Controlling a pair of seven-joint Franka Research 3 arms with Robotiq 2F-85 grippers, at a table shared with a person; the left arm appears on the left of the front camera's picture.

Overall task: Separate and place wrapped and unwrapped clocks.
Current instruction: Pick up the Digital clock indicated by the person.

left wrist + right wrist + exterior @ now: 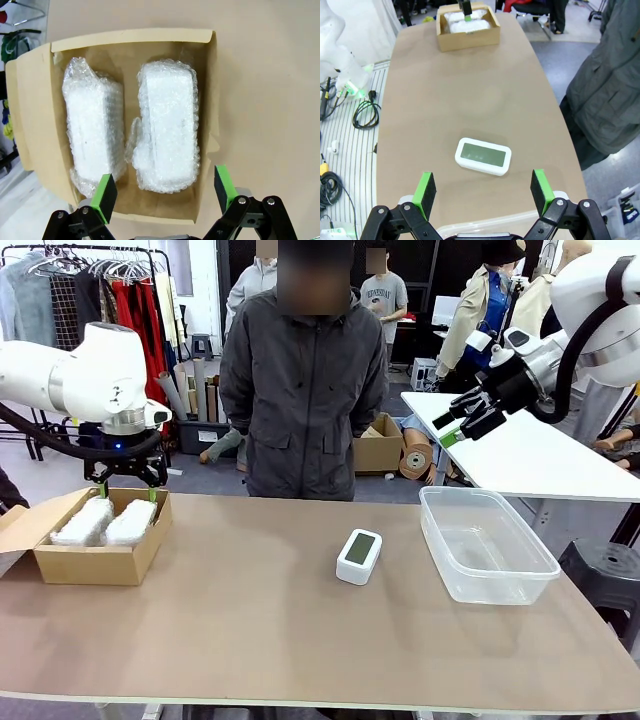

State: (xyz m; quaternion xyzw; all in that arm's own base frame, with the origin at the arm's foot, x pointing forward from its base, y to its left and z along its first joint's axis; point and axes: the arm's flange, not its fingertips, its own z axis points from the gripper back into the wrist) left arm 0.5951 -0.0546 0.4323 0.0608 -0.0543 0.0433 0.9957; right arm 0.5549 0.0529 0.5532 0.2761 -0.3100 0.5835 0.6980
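Observation:
Two wrapped clocks in whitish bubble wrap (83,522) (130,522) lie side by side in a cardboard box (95,565) at the table's left. My left gripper (128,493) hovers just above them, open. In the left wrist view its green fingertips (106,194) straddle the near end of the right bundle (167,127), beside the left bundle (92,132), without touching either. The unwrapped white clock (358,555) with a grey-green screen lies on the table's middle. My right gripper (455,425) hangs open, high above the right side, and looks down on that clock (483,156) between its fingers (484,192).
A clear plastic container (485,545) stands at the right, empty; its rim (485,225) shows below the right gripper. A person in a dark jacket (300,390) stands at the far edge. The cardboard box (467,37) has open flaps. Bare tabletop surrounds the clock.

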